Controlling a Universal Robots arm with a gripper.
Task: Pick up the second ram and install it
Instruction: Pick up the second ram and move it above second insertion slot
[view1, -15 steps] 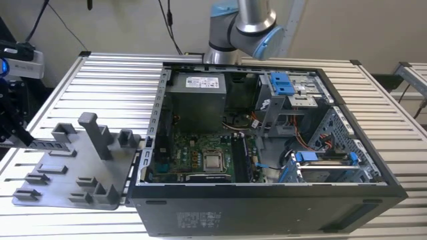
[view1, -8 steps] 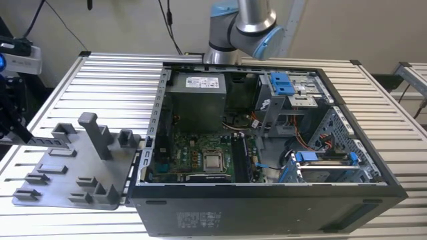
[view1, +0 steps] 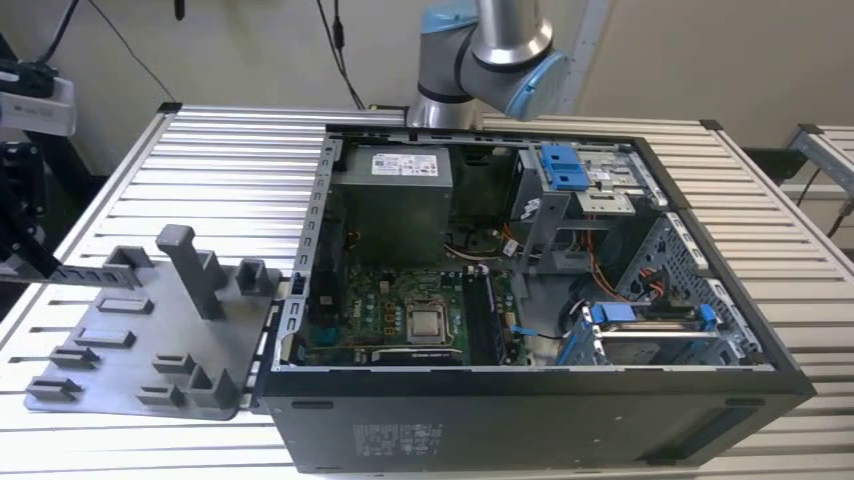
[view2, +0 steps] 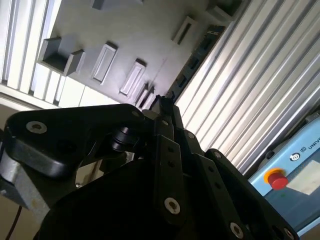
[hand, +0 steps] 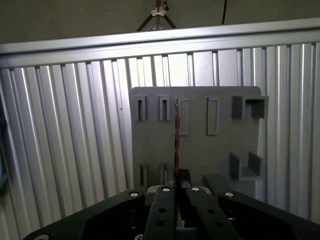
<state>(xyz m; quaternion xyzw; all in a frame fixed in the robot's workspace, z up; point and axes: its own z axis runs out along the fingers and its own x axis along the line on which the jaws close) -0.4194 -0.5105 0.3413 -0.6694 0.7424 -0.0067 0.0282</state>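
The pick-up looks done and the carry is in hand. In the first wrist view the end effector is clenched on the ram, which stands edge-on out of the fingertips, above the grey tray and clear of it. The tray's narrow recesses look empty. In the exterior view the tray lies on the bench just beside the open case, which holds the board with its socket, a power supply and drive cages. Installing, as I judge it, calls for lining the stick up with the dark slots beside the socket and pressing straight down; whether one is already filled I cannot tell.
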